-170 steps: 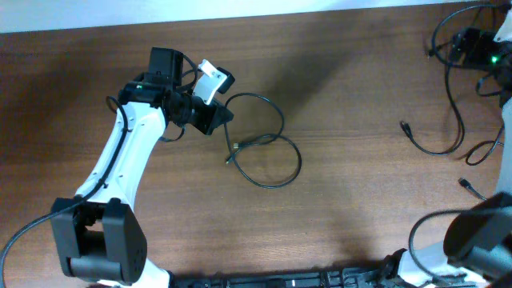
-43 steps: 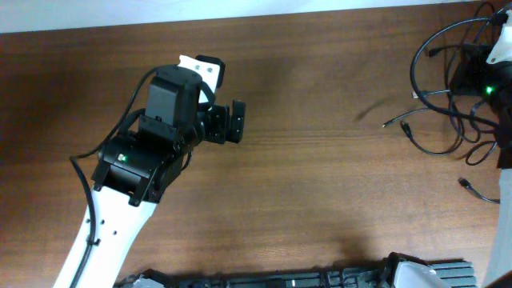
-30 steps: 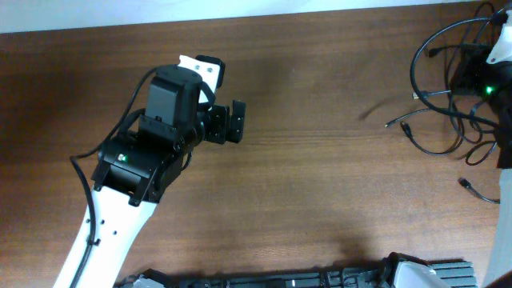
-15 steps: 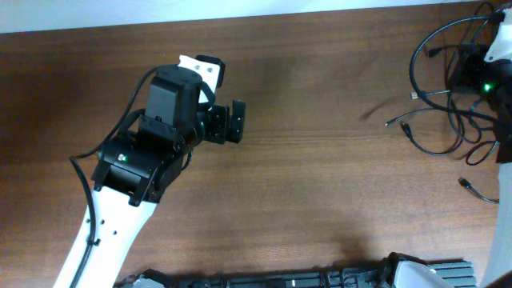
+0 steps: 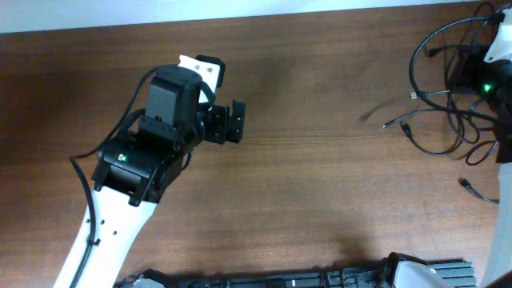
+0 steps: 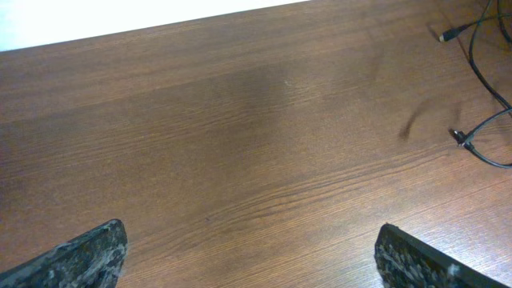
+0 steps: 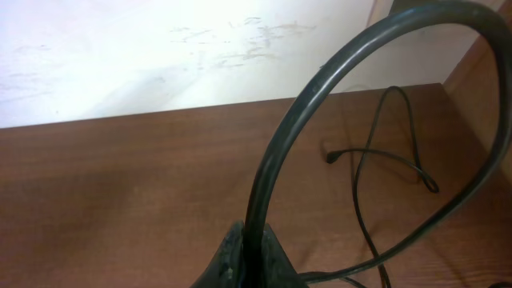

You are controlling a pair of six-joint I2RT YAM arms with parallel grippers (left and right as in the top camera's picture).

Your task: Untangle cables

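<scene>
Overhead, the left claw (image 5: 227,122) gaped empty above the tabletop (image 5: 320,200) left of center, the cables (image 5: 438,93) bunched at upper right; the left wrist caught plug ends (image 6: 458,138) at its right edge; the right wrist had the right claw (image 7: 243,254) pinched tight on one cable loop (image 7: 320,78).

my left arm (image 5: 108,236): white shell, black cable (image 5: 90,218) along it | wrist housing (image 5: 164,104): black, green light (image 5: 122,158), white camera block (image 5: 202,69) | my left gripper (image 5: 228,122): black fingers (image 6: 84,254), rough-grained | my right wrist (image 5: 468,72): black, green-lit too

Soft even light, blurry near foreground
</scene>
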